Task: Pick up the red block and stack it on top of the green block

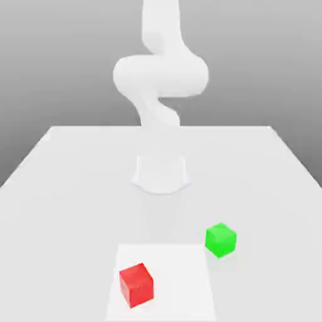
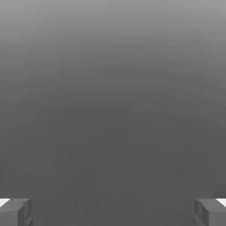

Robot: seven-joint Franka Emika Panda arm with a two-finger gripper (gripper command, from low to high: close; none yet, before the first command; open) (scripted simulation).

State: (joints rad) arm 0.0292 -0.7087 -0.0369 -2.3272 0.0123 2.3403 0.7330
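You have the white table [image 1: 75, 188] spreading across the exterior view, with the white Panda arm [image 1: 160, 75] rising from its round base [image 1: 161, 174] at the far middle and curling upward out of the top of the picture. Nearer to you on the tabletop lies a slightly brighter square patch [image 1: 170, 283]. The red block [image 1: 136, 285] sits flat on that patch, toward the exterior view's left, turned a little so one corner faces you. The green block [image 1: 221, 239] rests at the patch's far corner on the exterior view's right, well apart from the red one and farther back. In the hand view your gripper [image 2: 113, 212] shows two grey fingertips [image 2: 15, 212] spread wide apart, with nothing between them and plain grey background beyond.
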